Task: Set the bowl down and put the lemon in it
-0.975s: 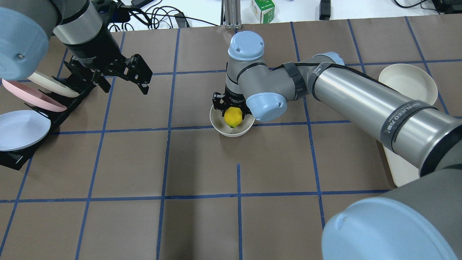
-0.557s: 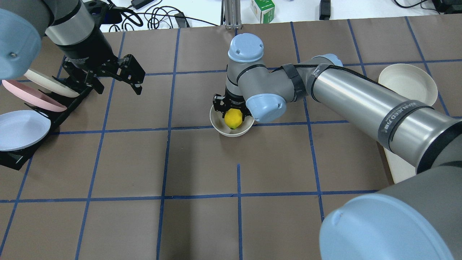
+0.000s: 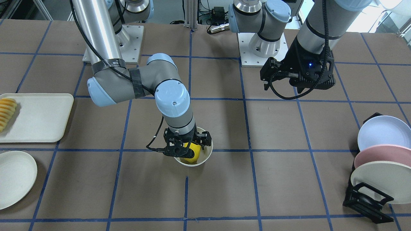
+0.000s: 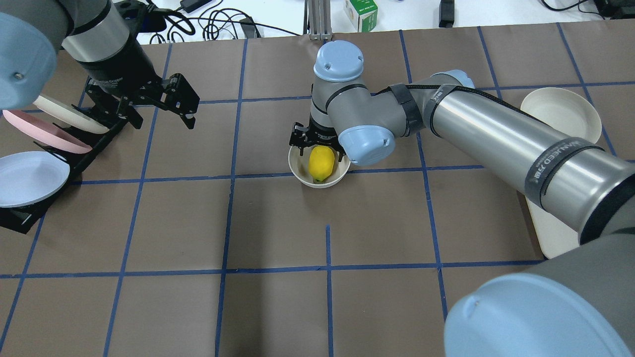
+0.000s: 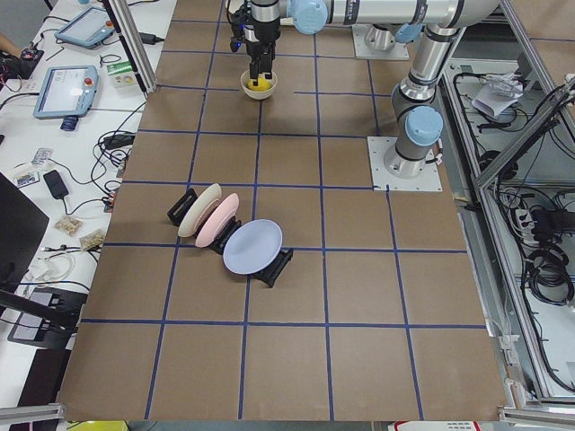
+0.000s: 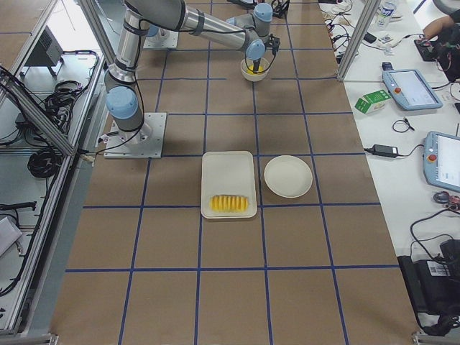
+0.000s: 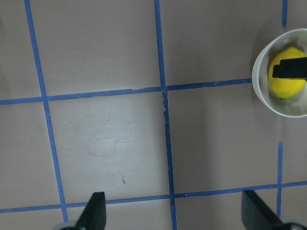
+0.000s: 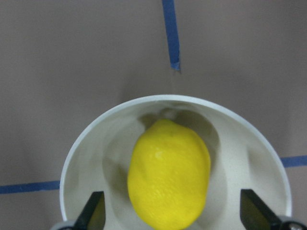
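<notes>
The off-white bowl (image 4: 297, 171) stands upright near the table's middle. The yellow lemon (image 4: 321, 162) lies inside it, free of the fingers. My right gripper (image 4: 320, 148) hangs straight down just above the bowl's rim, open. In the right wrist view its fingers (image 8: 93, 210) stand wide apart on either side of the lemon (image 8: 168, 175) in the bowl (image 8: 96, 139). From the front, the right gripper (image 3: 188, 144) partly hides the lemon (image 3: 190, 155) and bowl (image 3: 207, 157). My left gripper (image 4: 162, 121) is open and empty, held above the table near the plate rack.
A black rack (image 4: 74, 158) with three plates stands at the table's left edge. A cream tray (image 3: 38, 117) holding sliced orange-yellow food (image 3: 6, 112) and a flat off-white plate (image 3: 14, 178) lie on my right side. My right arm stretches across the table's right half.
My right gripper has let go of the lemon, which now lies lower in the bowl. My left gripper has drawn back a little toward the rack.
</notes>
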Robot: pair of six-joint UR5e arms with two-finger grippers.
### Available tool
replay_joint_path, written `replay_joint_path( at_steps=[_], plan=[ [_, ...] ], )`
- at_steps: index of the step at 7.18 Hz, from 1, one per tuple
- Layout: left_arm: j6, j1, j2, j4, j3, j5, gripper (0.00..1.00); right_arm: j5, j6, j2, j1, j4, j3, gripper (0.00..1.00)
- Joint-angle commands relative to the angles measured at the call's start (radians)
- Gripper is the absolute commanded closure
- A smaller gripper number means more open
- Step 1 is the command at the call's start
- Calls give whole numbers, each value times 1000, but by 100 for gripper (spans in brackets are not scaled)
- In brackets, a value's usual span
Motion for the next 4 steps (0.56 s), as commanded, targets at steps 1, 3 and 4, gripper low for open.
replay_joint_path(
  at_steps=[1,3,4],
  plan=[
    [2,-1,2,2,2,0,0,-20,-3,-99,-41,112,-8,0],
    [4,-1,0,14,4,0,0,-67,-95,-216,-168,265,-11,0],
    [5,-1,3,14,2,1,0,-67,-187,-283,-247,324,-5,0]
  ],
)
